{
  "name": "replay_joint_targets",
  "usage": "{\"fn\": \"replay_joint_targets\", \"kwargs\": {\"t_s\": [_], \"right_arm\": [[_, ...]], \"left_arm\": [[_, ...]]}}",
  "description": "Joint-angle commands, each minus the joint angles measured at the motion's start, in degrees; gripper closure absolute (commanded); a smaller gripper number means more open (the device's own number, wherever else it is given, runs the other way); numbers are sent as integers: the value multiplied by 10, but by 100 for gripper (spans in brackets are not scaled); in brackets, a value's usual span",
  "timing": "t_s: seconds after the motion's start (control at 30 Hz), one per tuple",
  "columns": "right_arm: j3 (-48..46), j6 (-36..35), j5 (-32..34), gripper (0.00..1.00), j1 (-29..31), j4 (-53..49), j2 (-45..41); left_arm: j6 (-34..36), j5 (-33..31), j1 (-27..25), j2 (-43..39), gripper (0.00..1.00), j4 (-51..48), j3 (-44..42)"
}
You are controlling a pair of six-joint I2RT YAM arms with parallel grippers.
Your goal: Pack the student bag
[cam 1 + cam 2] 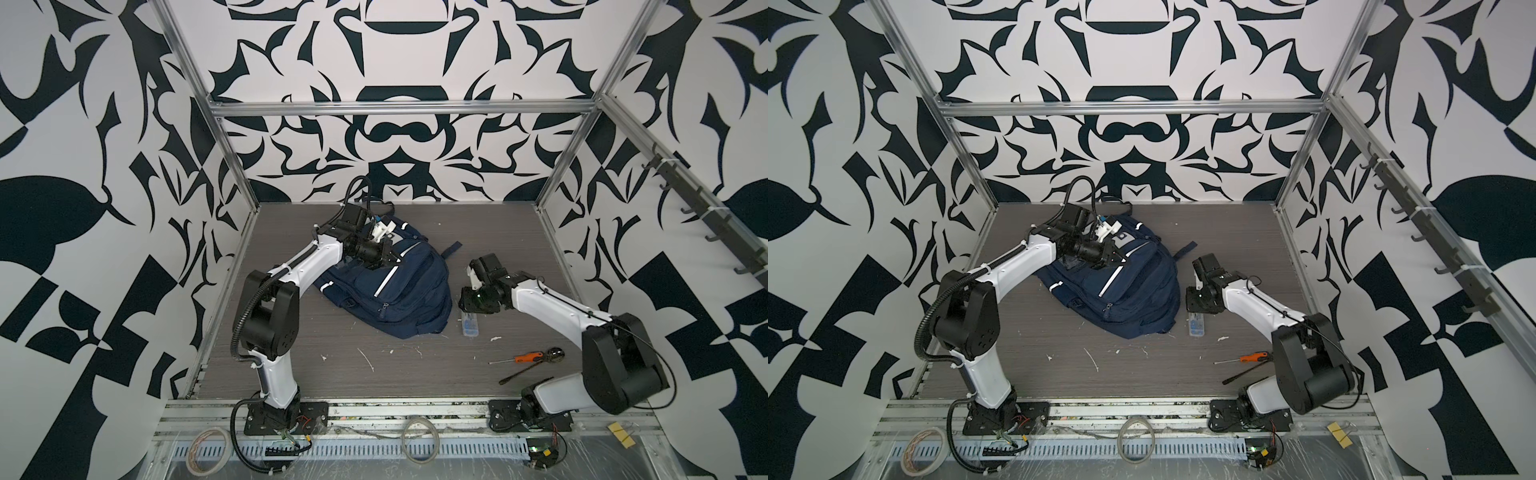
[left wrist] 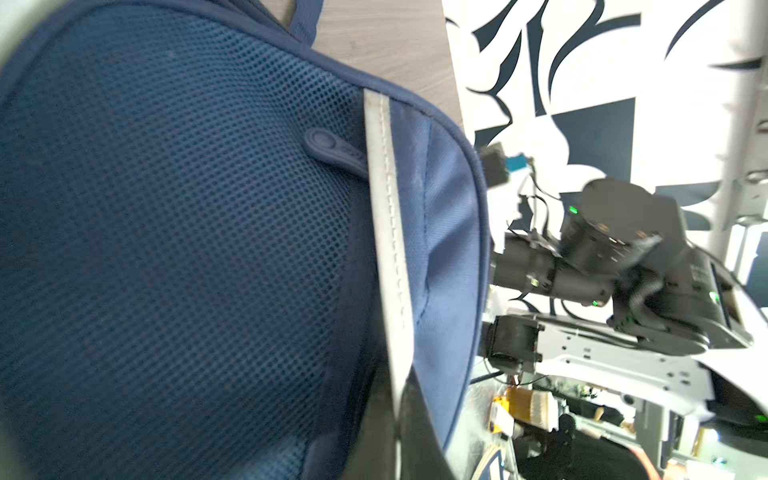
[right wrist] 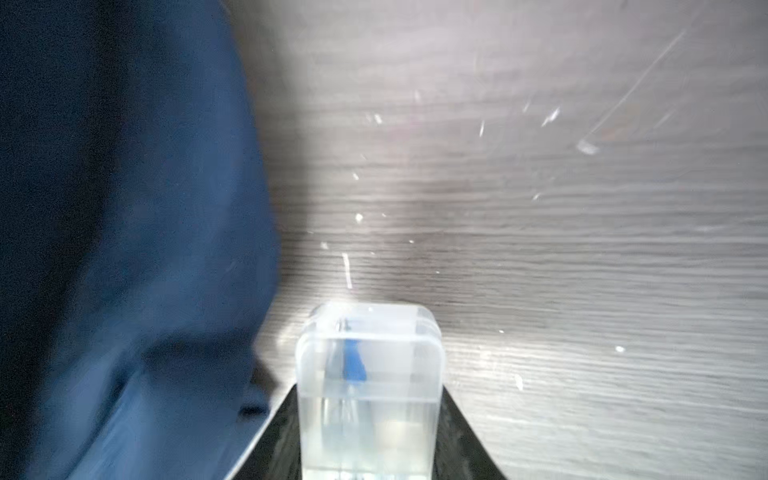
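1. In both top views the student bag (image 1: 409, 291) (image 1: 1133, 293) lies flat mid-table (image 1: 332, 365), front up. The left gripper (image 1: 388, 259) (image 1: 1115, 259) sits toward its 12 o'clock end, clenched. I cannot tell whether fabric is pinched.
2. In both top views the right gripper (image 1: 471, 307) (image 1: 1198, 309) is at the bag's 3 o'clock. It covers the far end of a clear case (image 1: 470, 326) (image 1: 1196, 327).
3. Left wrist: bag mesh (image 2: 187, 249) and a reflective stripe (image 2: 386, 232) fill the frame; the fingers show at the bottom centre.
4. Right wrist, blurred: dark fingers (image 3: 282, 440) grasp the clear case (image 3: 370, 374) on both sides, with the bag (image 3: 124, 249) just beside it. The contents show only as a blue smear.
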Motion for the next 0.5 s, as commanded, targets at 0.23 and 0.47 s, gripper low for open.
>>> {"fn": "replay_joint_targets", "kwargs": {"t_s": [0.23,0.47], "right_arm": [[64,79,-20,100,4,-5,-93],[149,152,-71,100,28,12,-53]], "left_arm": [[-86,84,8,-37,100,134,-10],[-170,92,7,-35,100,247,-37]]}}
